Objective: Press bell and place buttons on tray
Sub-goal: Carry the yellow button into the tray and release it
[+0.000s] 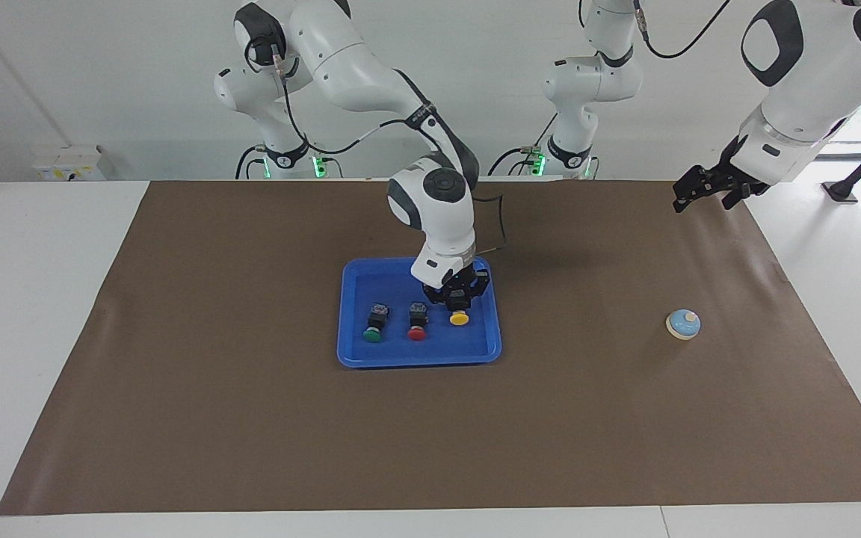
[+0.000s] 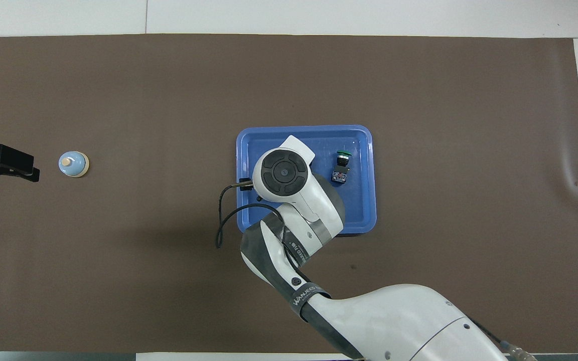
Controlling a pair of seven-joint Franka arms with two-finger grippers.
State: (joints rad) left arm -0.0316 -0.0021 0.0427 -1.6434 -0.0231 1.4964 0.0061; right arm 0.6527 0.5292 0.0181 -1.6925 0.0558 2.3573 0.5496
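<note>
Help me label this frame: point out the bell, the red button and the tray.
bell (image 1: 683, 324): facing view, on its light-blue dome.
red button (image 1: 417, 334): facing view, on its round red cap.
tray (image 1: 415, 359): facing view, on its rim farthest from the robots.
</note>
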